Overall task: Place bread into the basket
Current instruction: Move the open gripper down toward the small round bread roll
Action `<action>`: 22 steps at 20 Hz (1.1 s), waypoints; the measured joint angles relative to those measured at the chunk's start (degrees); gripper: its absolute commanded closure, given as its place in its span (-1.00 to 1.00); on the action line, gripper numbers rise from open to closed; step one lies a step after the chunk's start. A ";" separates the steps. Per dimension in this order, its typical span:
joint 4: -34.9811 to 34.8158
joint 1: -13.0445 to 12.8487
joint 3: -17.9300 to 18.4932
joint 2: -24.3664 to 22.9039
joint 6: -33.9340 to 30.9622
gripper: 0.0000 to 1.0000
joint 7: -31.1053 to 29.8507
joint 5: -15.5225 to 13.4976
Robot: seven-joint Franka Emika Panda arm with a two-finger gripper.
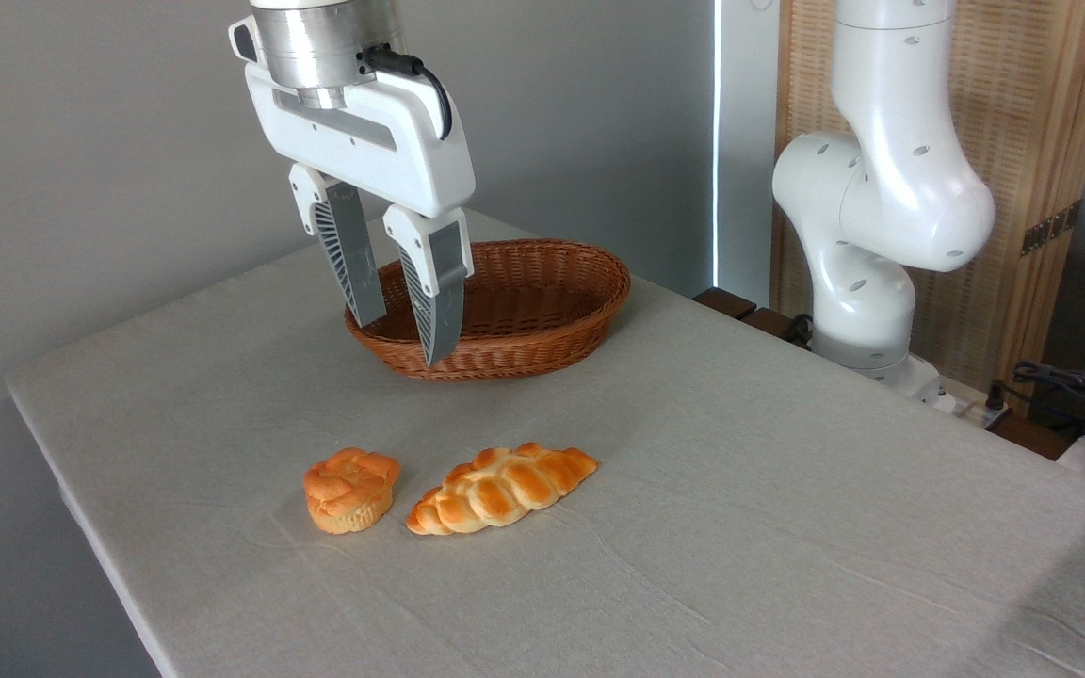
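Observation:
The bread (351, 489), a small round bun with an orange swirled top, lies on the white tablecloth near the front left. The basket (542, 330), oval brown wicker, stands farther back and holds nothing that I can see. My gripper (400, 341) hangs open in the air in front of the basket's left end, well above and behind the bun. Nothing is between its fingers (436, 306).
A longer braided golden loaf (503, 489) lies just right of the bun, almost touching it. The arm's white base (867, 245) stands at the table's back right. The table's left edge (81, 508) runs well to the left of the bun. Cables lie at the far right.

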 measured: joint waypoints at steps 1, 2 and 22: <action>0.00 0.00 0.00 0.00 0.00 -1.00 0.00 0.00; -0.26 0.00 0.00 -0.04 0.09 -1.00 0.00 0.00; -19.89 -8.08 -0.56 -0.52 23.28 -1.00 0.07 0.60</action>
